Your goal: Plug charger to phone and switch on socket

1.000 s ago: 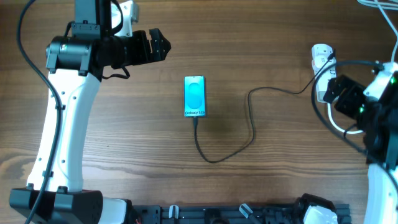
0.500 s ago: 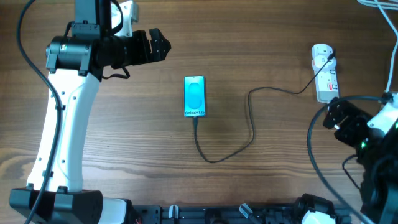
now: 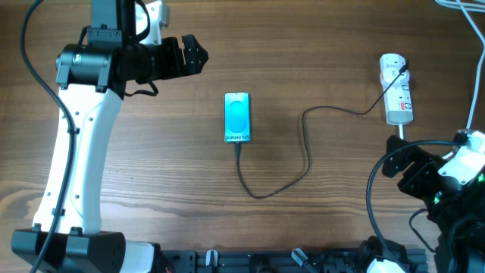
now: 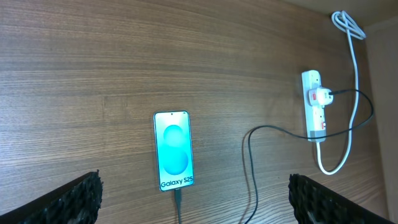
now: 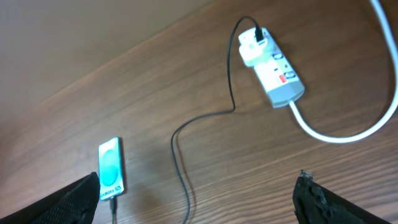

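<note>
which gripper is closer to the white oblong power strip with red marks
Right. In the overhead view the right gripper sits just below the white oblong power strip, apart from it; the left gripper is far across the table.

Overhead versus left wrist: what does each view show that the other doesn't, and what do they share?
Only overhead: both arms, with the left gripper open at upper left and the right gripper open at lower right, just below the socket.

Only left wrist: the white lead curving unobstructed from the socket's end up to its loop, and that arm's own fingertips in the bottom corners.

Both: the phone with its screen lit, and the charger running from the phone's lettered edge to a plug in the socket.
</note>
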You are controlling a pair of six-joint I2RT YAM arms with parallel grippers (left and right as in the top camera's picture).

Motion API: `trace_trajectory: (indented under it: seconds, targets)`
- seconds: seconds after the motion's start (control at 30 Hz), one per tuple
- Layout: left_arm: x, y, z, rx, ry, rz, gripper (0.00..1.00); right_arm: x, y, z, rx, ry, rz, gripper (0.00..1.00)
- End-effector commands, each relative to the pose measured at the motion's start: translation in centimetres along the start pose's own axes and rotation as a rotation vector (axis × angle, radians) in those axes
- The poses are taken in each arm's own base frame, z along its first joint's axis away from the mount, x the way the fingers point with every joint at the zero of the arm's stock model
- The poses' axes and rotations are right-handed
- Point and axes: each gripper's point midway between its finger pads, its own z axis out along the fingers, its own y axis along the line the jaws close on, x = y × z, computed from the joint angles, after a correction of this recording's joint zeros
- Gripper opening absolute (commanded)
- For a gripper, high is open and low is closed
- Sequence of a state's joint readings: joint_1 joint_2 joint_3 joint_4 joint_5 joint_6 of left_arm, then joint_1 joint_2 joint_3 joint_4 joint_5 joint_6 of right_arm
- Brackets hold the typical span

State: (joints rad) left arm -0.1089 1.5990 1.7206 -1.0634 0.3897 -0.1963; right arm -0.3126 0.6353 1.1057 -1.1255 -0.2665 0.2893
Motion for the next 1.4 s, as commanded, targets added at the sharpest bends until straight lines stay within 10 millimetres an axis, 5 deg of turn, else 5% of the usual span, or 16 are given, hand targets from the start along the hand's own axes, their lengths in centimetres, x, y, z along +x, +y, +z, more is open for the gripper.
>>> trace_trajectory:
  seconds: [0.0, 0.1, 1.07, 1.37]
  targets:
    - [0.0, 0.3, 0.2, -0.003, 0.005, 0.002, 1.00, 1.3, 0.2, 0.0, -0.016, 0.047, 0.114, 1.00]
    - [0.0, 0.3, 0.2, -0.003, 0.005, 0.002, 1.00, 2.6, -0.3, -0.1, 0.011, 0.101, 0.131, 1.00]
    - [0.0, 0.2, 0.2, -0.002, 0.005, 0.002, 1.00, 3.3, -0.2, -0.3, 0.005, 0.124, 0.060, 1.00]
    - [0.0, 0.3, 0.2, -0.003, 0.005, 0.002, 1.00, 3.2, 2.2, -3.3, -0.123, -0.032, -0.131, 1.00]
